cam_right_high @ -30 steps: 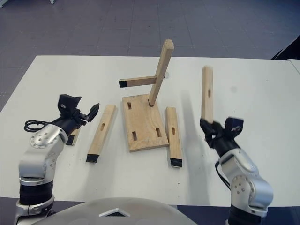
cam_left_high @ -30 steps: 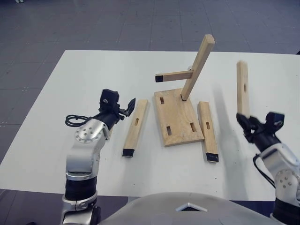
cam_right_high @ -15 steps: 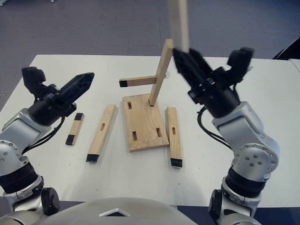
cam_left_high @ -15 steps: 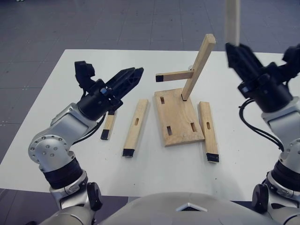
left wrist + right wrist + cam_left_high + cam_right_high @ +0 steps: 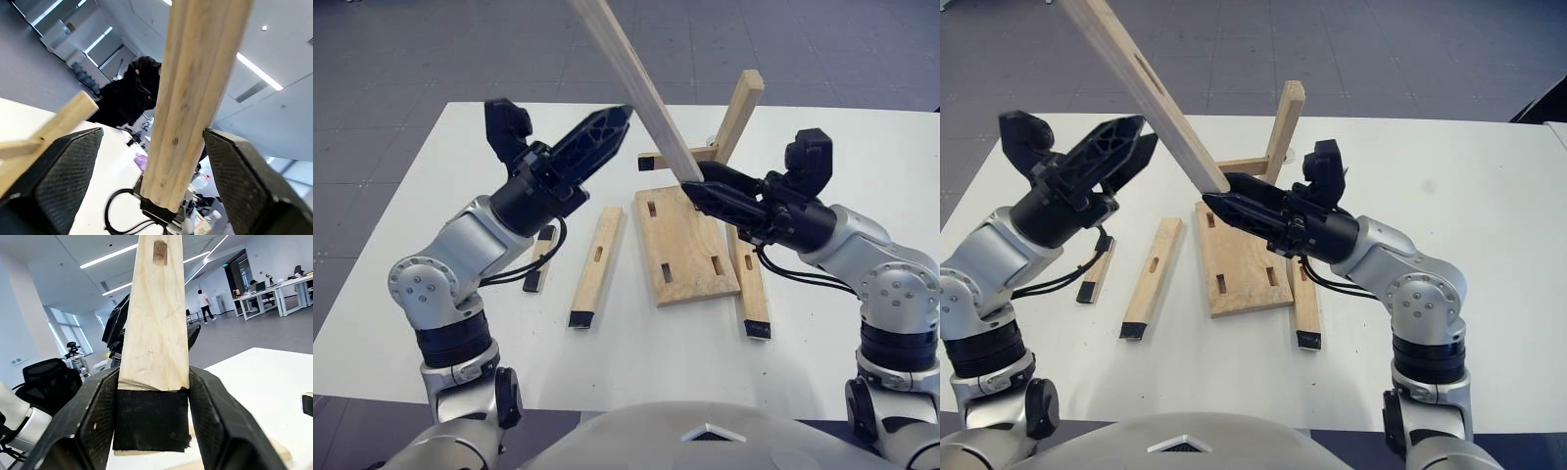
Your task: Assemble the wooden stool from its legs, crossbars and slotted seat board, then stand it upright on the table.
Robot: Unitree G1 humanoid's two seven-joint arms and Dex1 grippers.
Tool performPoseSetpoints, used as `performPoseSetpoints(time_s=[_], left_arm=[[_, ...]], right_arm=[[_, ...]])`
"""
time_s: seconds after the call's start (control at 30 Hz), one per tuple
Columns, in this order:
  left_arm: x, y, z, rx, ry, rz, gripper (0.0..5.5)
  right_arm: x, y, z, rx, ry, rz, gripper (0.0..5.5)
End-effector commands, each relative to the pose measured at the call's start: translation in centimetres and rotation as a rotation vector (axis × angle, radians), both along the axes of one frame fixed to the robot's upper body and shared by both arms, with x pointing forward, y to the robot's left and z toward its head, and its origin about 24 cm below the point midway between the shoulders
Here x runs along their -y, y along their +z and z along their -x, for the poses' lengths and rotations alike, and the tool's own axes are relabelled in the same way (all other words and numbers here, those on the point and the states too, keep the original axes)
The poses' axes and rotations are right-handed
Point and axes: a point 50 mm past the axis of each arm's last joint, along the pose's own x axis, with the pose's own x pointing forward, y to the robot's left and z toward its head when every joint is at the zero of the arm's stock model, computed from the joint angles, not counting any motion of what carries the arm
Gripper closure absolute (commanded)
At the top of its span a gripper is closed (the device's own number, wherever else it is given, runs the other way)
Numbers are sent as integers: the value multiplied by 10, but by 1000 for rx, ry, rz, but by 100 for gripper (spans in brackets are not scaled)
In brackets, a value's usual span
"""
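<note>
White table point(image 5: 862, 157) on a dark grey tiled floor point(image 5: 460, 49); office ceiling lights show behind the arms in both wrist views. Seat board point(image 5: 685, 240) lies flat at the centre of the frame, slots facing up. Standing leg point(image 5: 741, 103) is seated in the board's upper right slot and leans toward the upper right. Fitted crossbar point(image 5: 1246, 165) projects from it toward the left, clear of the table. Right gripper point(image 5: 697, 188) is over the upper part of the board, fingers clamped on the black-capped end of the held leg point(image 5: 626, 69). The right wrist view confirms both fingers pressed against the cap. That leg rises at a slant from the gripper to the upper left of the frame, slot visible on its face. Left gripper point(image 5: 1139, 137) is raised at left of centre, fingers spread, tips just short of the held leg's shaft. The left wrist view shows a gap between the wood and each pad point(image 5: 63, 181), so no grasp there. Left loose leg point(image 5: 596, 264) lies flat just left of the board. Right loose leg point(image 5: 751, 294) lies flat along the board's right edge, partly under the right arm. Short crossbar point(image 5: 1097, 264) lies further left, below the left arm.
</note>
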Motion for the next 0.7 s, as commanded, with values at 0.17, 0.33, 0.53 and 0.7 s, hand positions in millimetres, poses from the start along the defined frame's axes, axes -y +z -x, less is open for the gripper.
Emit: performPoseSetpoints(time_s=[0.17,0.33,0.53,0.7], left_arm=[[3,6,9,-13,-79,24,77],[3,8,5,-10,-63,66,26],[7,8,10,10,-111,71,43],[6,9,9,17,-113,77,117]], right_arm=[[-7,5,5,9,92,-12,341],[-10,5,10,-10,145,-27,341],[-15,6,6,-7,146,-36,341],[-18,5,6,-9,146,-26,341]])
